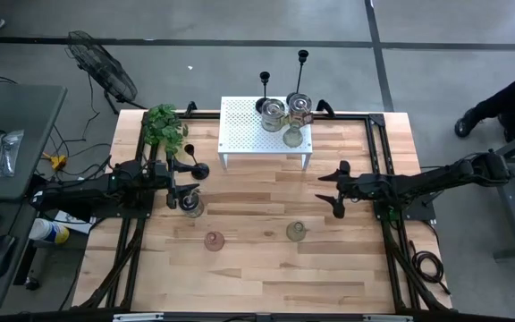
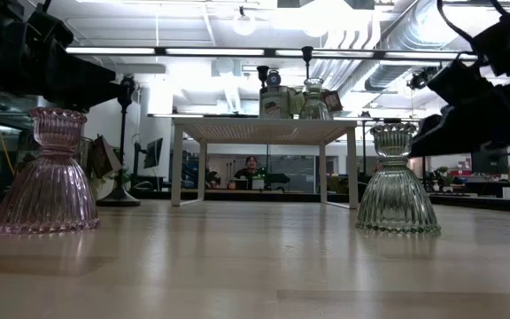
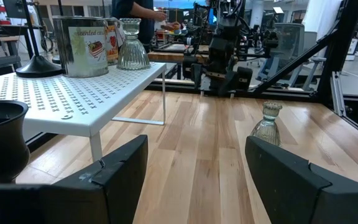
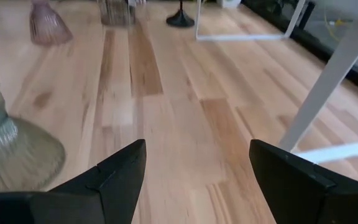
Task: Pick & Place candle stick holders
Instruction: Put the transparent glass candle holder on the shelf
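The step in hand appears to be the approach phase: neither arm carries a holder. The left gripper (image 1: 186, 177) hovers at the tabletop's (image 1: 257, 277) left side, jaws wide and empty, beside a black candlestick (image 1: 189, 167) standing on the wood and a clear glass holder (image 1: 191, 207). The right gripper (image 1: 333, 190) sits right of centre, jaws spread and empty, close to the greenish glass holder (image 1: 297, 232), which stands upright on the front part of the tabletop. The pinkish glass holder (image 1: 215, 240) stands well apart to its left. On the white perforated shelf (image 1: 244, 130) at the rear are a printed tin (image 3: 87, 45), a second can (image 1: 300, 108) partly hidden, and another clear glass holder (image 3: 132, 53); what the tins contain cannot be seen. Two more black candlesticks (image 1: 265, 87) rise at the shelf's rear edge. A likely next move requires the right jaws to descend around the greenish holder's narrow neck and close there.
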Tool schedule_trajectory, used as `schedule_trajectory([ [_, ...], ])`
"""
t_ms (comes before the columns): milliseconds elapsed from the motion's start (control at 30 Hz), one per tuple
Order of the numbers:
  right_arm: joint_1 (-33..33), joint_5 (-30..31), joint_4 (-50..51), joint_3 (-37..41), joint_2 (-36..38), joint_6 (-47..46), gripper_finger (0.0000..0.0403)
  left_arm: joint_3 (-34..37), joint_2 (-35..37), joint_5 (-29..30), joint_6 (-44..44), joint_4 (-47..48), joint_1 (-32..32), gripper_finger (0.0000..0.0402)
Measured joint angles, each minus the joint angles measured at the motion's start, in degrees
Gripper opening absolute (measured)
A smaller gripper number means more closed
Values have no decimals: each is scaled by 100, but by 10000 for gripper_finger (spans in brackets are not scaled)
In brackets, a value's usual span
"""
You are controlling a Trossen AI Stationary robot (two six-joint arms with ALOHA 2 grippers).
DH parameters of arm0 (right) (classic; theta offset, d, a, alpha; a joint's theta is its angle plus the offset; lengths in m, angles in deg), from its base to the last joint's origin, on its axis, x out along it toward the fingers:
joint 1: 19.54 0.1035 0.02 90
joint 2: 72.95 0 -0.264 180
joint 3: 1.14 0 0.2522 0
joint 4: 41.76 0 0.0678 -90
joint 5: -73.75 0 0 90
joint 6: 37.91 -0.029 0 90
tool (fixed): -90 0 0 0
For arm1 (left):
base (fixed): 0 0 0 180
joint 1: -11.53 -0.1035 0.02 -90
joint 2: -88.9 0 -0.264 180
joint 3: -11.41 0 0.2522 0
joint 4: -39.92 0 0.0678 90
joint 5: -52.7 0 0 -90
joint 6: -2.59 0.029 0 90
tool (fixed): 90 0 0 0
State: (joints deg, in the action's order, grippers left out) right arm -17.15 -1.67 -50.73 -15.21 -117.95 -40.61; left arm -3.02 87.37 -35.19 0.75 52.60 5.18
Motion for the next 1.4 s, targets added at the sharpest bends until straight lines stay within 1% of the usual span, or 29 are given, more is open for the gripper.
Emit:
schedule_trajectory([
  [167,8,-44,318,1,0,111,278,0,1,0,2,0,-2,265],
  [367,173,-130,172,1,0,118,278,0,1,2,2,0,0,265],
  [700,434,-150,243,1,0,84,278,0,1,1,1,0,0,265],
  [833,506,-412,258,1,0,35,278,0,1,1,0,0,-2,265],
  [967,585,-636,424,-7,0,-275,278,0,1,2,1,0,-1,265],
  [1100,639,-920,938,-142,-14,-624,278,0,1,2,1,0,-1,265],
  [1200,709,-1166,910,-253,-62,-871,278,0,1,1,-1,0,-2,265],
  [1300,908,-1306,968,-354,-265,-986,278,0,1,0,0,0,-1,265],
  [1400,1199,-1289,949,-484,-562,-1158,278,0,1,0,1,0,-2,265],
])
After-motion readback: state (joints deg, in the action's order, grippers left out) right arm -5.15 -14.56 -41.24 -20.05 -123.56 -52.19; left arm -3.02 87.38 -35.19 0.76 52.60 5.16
